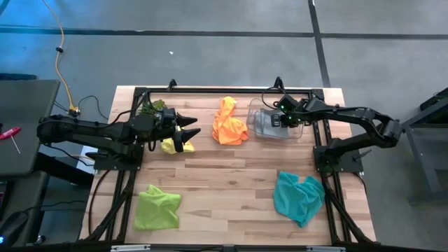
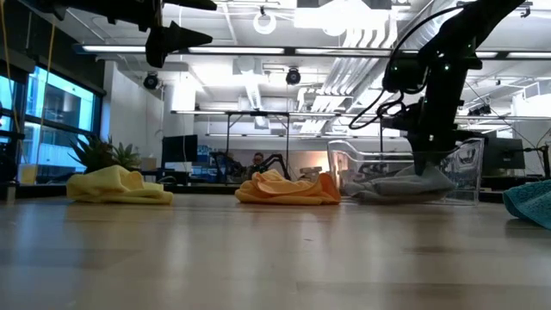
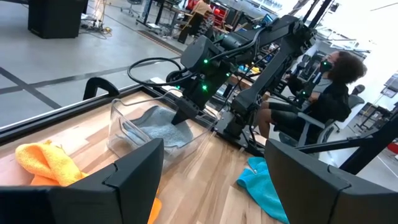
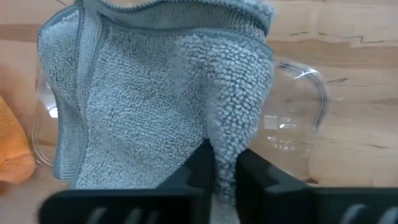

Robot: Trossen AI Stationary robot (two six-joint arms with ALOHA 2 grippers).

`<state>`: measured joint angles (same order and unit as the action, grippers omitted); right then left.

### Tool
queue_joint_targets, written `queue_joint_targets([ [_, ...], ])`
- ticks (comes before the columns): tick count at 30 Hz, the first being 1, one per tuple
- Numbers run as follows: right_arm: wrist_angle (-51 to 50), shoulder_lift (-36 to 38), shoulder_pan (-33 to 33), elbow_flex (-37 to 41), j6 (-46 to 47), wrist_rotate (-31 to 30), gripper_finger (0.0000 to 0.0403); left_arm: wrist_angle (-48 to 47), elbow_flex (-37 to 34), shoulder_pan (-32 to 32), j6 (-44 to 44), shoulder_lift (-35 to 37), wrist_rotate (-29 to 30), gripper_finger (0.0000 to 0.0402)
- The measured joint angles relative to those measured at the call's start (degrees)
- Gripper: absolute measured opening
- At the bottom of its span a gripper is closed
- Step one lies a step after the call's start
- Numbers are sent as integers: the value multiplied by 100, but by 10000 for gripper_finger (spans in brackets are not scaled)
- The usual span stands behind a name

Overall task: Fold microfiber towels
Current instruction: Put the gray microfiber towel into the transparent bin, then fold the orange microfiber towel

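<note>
The grey towel (image 4: 143, 106) lies folded inside the clear bin (image 1: 260, 115) at the table's far right. My right gripper (image 4: 225, 171) reaches down into the bin, shut on the towel. The yellow towel (image 1: 171, 145) lies crumpled at the far left. My left gripper (image 1: 192, 127) hangs above it, level, open and touching nothing. The orange towel (image 1: 229, 122) is bunched at the far middle. The lime green towel (image 1: 157, 206) lies near left and the teal towel (image 1: 297, 196) near right, both on the tabletop. My right gripper pinches a raised fold of the grey towel (image 4: 227, 143) between its two fingers (image 4: 200, 165). It comes from above and points steeply down into the bin. The rest of the towel lies slack on the bin's floor, with several layers showing at its edges.
A small spiky plant (image 1: 150, 106) stands at the far left corner behind my left gripper. A black frame rail (image 1: 224, 91) runs along the far edge. A person (image 3: 329, 87) sits beyond the table's right side. Bare wood lies in the table's middle and near part.
</note>
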<state>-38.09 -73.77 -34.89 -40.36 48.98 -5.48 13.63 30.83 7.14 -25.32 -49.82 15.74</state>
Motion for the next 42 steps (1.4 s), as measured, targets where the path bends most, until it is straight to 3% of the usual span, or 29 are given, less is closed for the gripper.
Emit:
queue_joint_targets([
  [7,1,332,0,-11,-84,45,189,0,0,0,0,0,-12,271],
  [12,71,1000,3,-313,-448,35,239,-1,0,1,0,0,-35,271],
  [19,1420,2147,681,-367,-1074,518,245,-2,0,2,1,0,-637,271],
  [27,2431,2723,1889,-372,-1807,159,245,-2,0,0,192,0,-696,271],
  [42,2508,2727,2046,-372,-1904,114,245,-52,0,-7,195,0,-776,271],
])
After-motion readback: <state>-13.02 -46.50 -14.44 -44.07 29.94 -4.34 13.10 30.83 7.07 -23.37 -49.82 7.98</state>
